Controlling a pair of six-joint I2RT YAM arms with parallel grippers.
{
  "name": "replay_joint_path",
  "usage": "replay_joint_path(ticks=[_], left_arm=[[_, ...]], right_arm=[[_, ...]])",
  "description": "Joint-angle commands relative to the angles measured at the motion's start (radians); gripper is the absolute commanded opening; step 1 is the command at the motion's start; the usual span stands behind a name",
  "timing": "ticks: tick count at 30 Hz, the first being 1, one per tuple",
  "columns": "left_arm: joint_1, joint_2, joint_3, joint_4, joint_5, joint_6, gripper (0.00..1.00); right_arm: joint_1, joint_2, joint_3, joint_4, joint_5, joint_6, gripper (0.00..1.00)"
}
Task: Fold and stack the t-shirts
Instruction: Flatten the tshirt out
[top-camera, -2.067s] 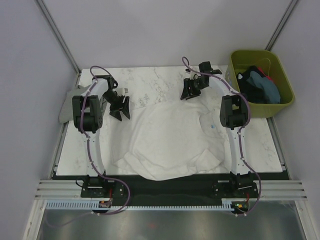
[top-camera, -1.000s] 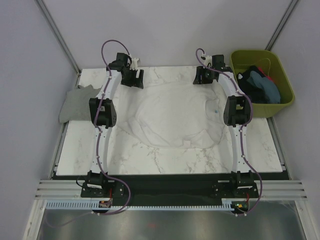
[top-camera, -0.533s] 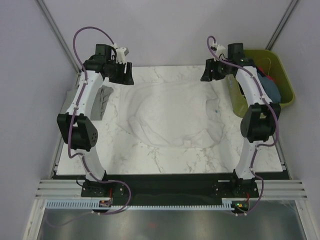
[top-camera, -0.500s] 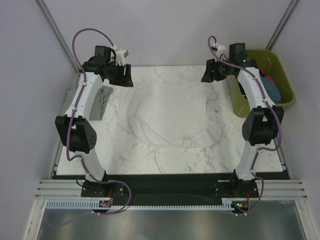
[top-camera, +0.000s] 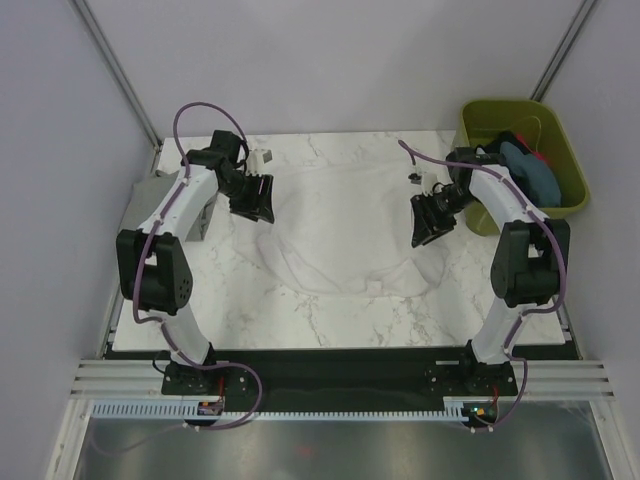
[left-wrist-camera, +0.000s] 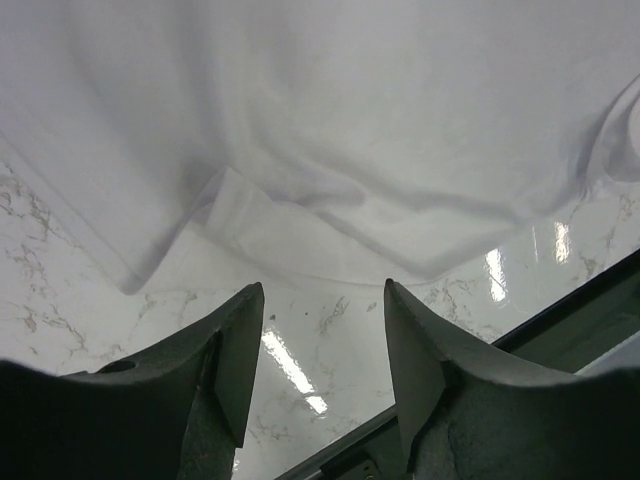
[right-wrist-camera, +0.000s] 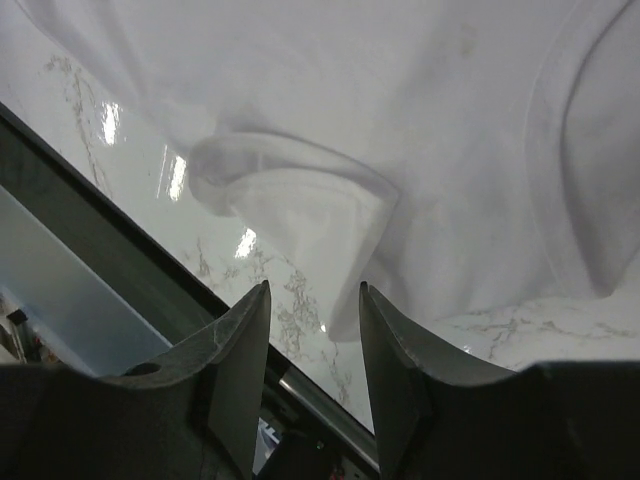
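A large white t-shirt (top-camera: 340, 220) lies spread and rumpled on the marble table (top-camera: 300, 320). My left gripper (top-camera: 252, 200) hovers over its left side, jaws open and empty. In the left wrist view that gripper (left-wrist-camera: 322, 290) sits above bare marble just off a folded sleeve (left-wrist-camera: 270, 230). My right gripper (top-camera: 428, 222) hangs over the shirt's right side, also open and empty. The right wrist view puts this gripper (right-wrist-camera: 313, 288) above the edge of a sleeve (right-wrist-camera: 300, 190). A grey t-shirt (top-camera: 142, 198) lies at the table's left edge, partly hidden by my left arm.
An olive-green bin (top-camera: 480, 115) stands off the table's far right corner and holds blue-teal and dark t-shirts (top-camera: 535, 170). A black strip and metal rail run along the table's near edge. Slanted frame posts rise at both far corners.
Both grippers have come back from the table's far edge and up over the white shirt's left and right sides. Their jaws have narrowed but stay open. The shirt has not moved.
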Motion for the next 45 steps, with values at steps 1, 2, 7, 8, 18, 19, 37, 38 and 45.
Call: replay_joint_path(ticks=[1, 2, 7, 8, 18, 19, 37, 38, 45], left_arm=[[0.002, -0.069, -0.028, -0.017, -0.092, 0.034, 0.59], [0.002, -0.08, -0.034, -0.026, -0.116, 0.045, 0.59], [0.002, -0.088, -0.008, -0.042, -0.138, 0.059, 0.61], [0.002, -0.086, 0.002, -0.043, -0.138, 0.059, 0.61], [0.003, -0.082, -0.016, -0.031, -0.118, 0.042, 0.62], [0.005, -0.08, -0.017, -0.028, -0.12, 0.04, 0.62], [0.029, -0.083, -0.044, -0.026, -0.133, 0.039, 0.63], [0.029, -0.083, -0.042, -0.028, -0.133, 0.039, 0.63], [0.029, -0.086, -0.033, -0.033, -0.132, 0.04, 0.64]], right_arm=[[0.0, 0.003, -0.011, -0.072, -0.021, -0.081, 0.48], [0.0, -0.008, -0.017, -0.071, -0.029, -0.085, 0.48], [0.01, 0.024, -0.054, -0.017, 0.02, -0.044, 0.46], [0.009, 0.031, -0.06, -0.011, 0.02, -0.041, 0.46], [0.058, 0.162, 0.003, 0.037, 0.106, -0.001, 0.43], [0.058, 0.188, 0.024, 0.034, 0.109, -0.001, 0.43], [0.09, 0.213, 0.046, -0.025, 0.069, -0.009, 0.32], [0.092, 0.209, 0.04, -0.026, 0.069, -0.009, 0.32], [0.095, 0.187, 0.004, -0.023, 0.083, -0.024, 0.31]])
